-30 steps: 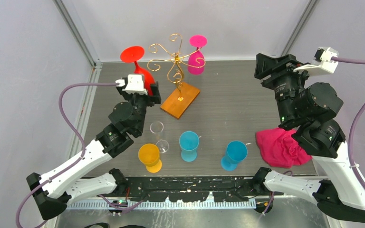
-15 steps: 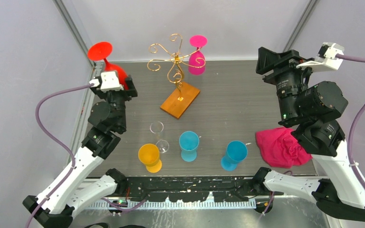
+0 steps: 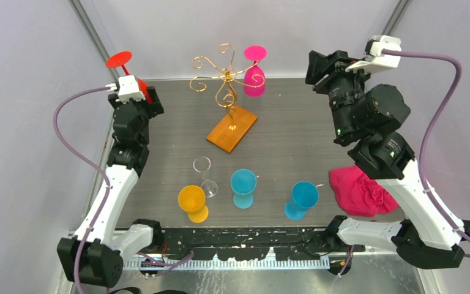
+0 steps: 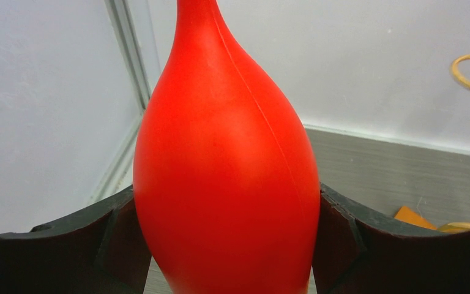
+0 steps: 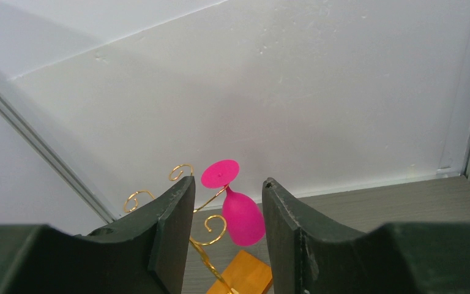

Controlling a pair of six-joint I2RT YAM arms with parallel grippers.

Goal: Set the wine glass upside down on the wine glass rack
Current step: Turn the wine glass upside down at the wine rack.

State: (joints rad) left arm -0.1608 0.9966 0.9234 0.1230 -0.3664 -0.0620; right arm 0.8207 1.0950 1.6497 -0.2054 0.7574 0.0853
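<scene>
I am holding the red wine glass (image 4: 226,153) in my left tool (image 4: 226,240), whose two pads are pressing on either side of the bowl at its widest part. The glass is already turned over, with its round foot pointing up. In the overhead view it is hanging above the far left corner of the desk (image 3: 294,122), well apart from the wine glass rack (image 3: 226,79) and to the left of it.

My right tool (image 5: 226,214) is gripping nothing. Its jaws are standing partly apart, high over the far right side and looking toward the rack.

As I am judging it, the pick-up and the flip are done. The carry across to a free scroll arm, sliding the stem in so the foot catches, and letting go are all left. A pink glass (image 3: 254,78) is hanging upside down on the rack's right side, so that arm is taken.

The red glass is looking opaque and glossy. It has a teardrop bowl with a faint seam running down it, narrowing to a thin stem and a flat disc foot. It is looking smooth, so I am guessing it could slip in a light grip.
</scene>
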